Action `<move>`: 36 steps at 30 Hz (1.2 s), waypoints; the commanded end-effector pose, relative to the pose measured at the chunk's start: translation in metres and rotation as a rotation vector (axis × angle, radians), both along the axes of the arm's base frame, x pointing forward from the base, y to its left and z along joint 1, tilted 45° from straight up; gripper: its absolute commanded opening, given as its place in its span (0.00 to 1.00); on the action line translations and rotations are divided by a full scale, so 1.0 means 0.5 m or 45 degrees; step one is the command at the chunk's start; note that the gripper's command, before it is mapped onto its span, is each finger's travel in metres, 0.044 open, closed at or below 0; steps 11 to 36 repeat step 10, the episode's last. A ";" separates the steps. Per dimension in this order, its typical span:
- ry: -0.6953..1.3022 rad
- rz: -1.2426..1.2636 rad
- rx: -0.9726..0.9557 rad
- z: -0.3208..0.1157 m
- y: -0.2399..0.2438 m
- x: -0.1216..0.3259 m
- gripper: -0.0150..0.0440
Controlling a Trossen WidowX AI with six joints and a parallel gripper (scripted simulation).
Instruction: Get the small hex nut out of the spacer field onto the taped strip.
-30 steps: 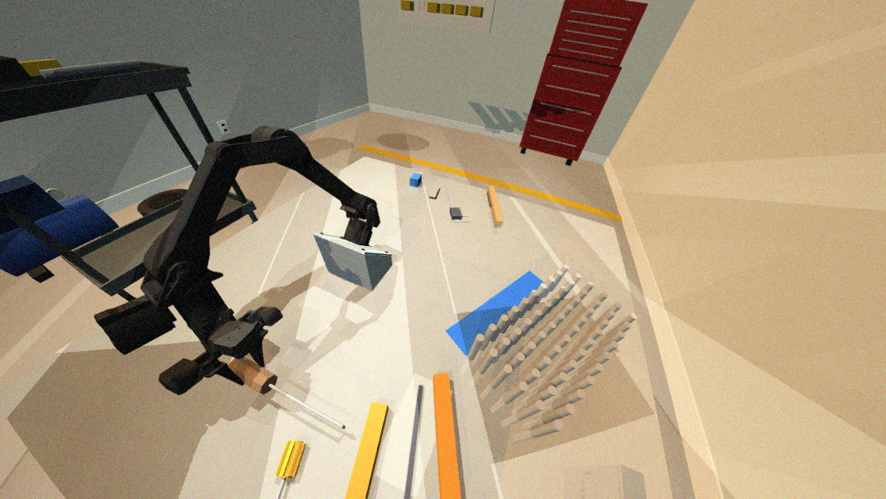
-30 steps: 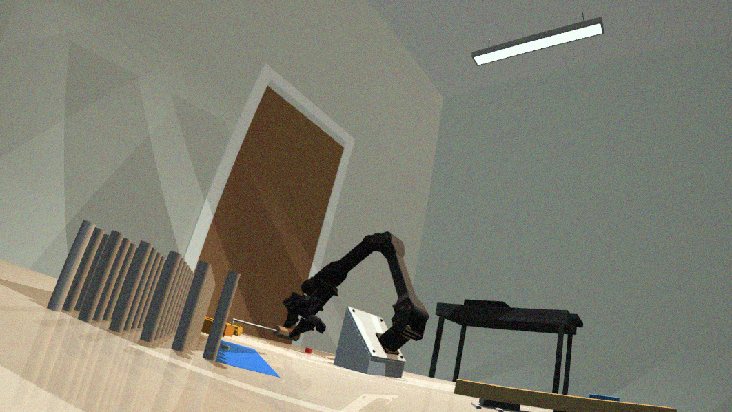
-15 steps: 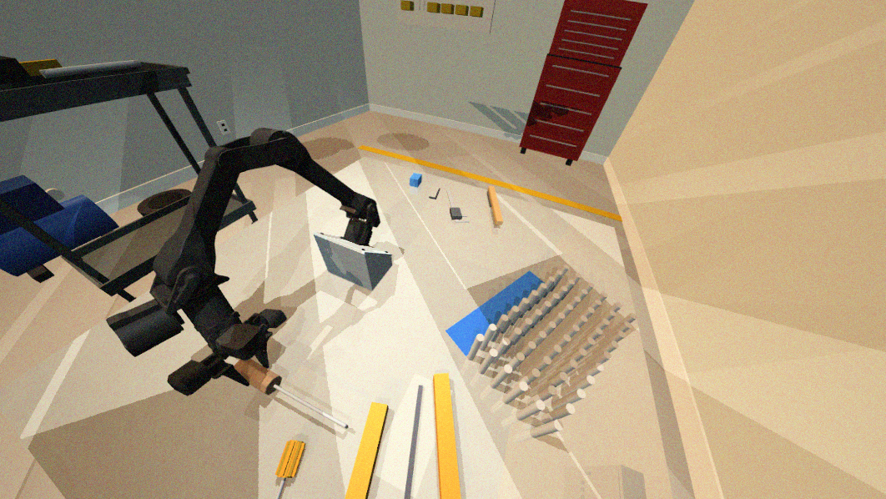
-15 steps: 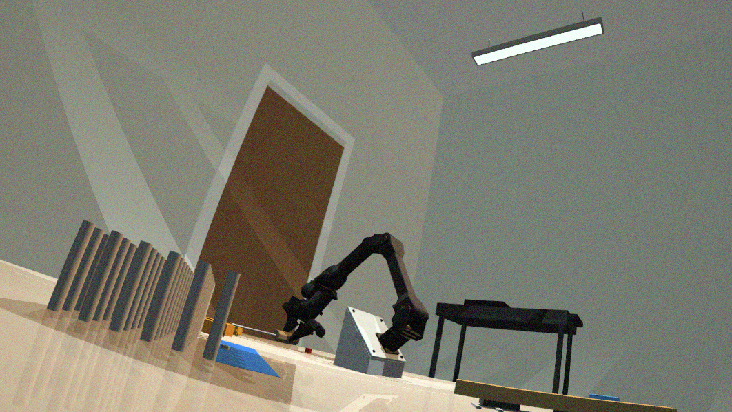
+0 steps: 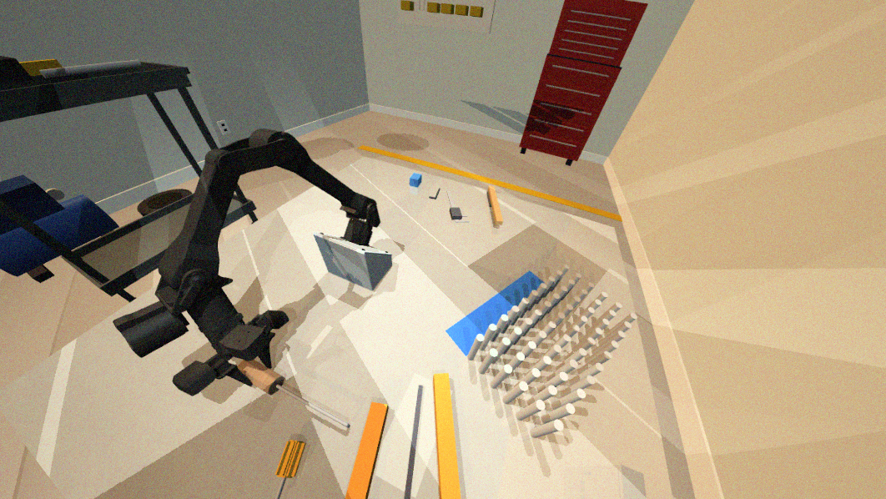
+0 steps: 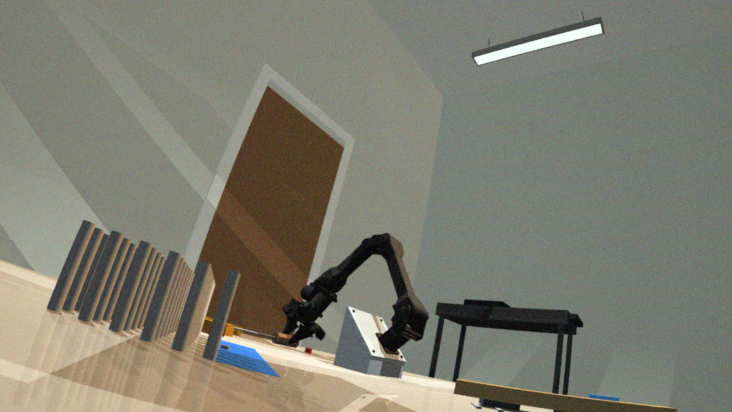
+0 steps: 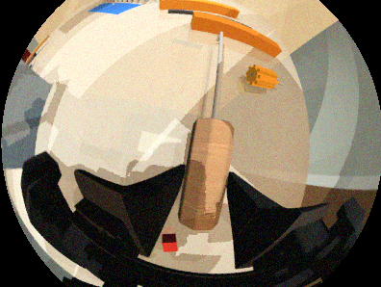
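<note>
My gripper [image 5: 256, 371] [image 6: 291, 337] [image 7: 206, 172] is shut on the wooden handle of a tool [image 5: 266, 379] [image 7: 208, 144]. Its thin metal shaft points away from the hand, low over the table; whether the tool touches the table I cannot tell. The hand is well away from the metal spacers [image 5: 475, 347] [image 6: 221, 315], which stand upright in rows. The blue taped strip [image 5: 468, 330] [image 6: 251, 359] [image 7: 114, 8] lies along their front. A small grey piece, seemingly the nut [image 6: 225, 346], shows on the strip close to a front spacer in the exterior view. I cannot make it out in the other views.
Two orange bars [image 5: 369, 449] [image 5: 446, 434] flank a dark rod [image 5: 414, 443] beyond the tool tip. An orange-handled tool [image 5: 290, 458] [image 7: 262, 77] lies beside them. A red block [image 6: 308, 350] [image 7: 169, 245] is near the hand. A blue cube [image 5: 415, 179] and wooden bar [image 5: 494, 205] lie farther off.
</note>
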State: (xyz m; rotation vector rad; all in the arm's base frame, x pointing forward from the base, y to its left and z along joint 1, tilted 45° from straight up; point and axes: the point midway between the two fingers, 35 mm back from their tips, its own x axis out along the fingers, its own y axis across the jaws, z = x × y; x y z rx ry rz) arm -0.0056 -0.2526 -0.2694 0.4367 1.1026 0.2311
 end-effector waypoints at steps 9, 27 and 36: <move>0.000 0.000 -0.002 0.000 -0.002 0.000 0.97; 0.000 0.000 -0.002 0.000 -0.002 0.000 1.00; 0.000 0.000 -0.002 0.000 -0.002 0.000 1.00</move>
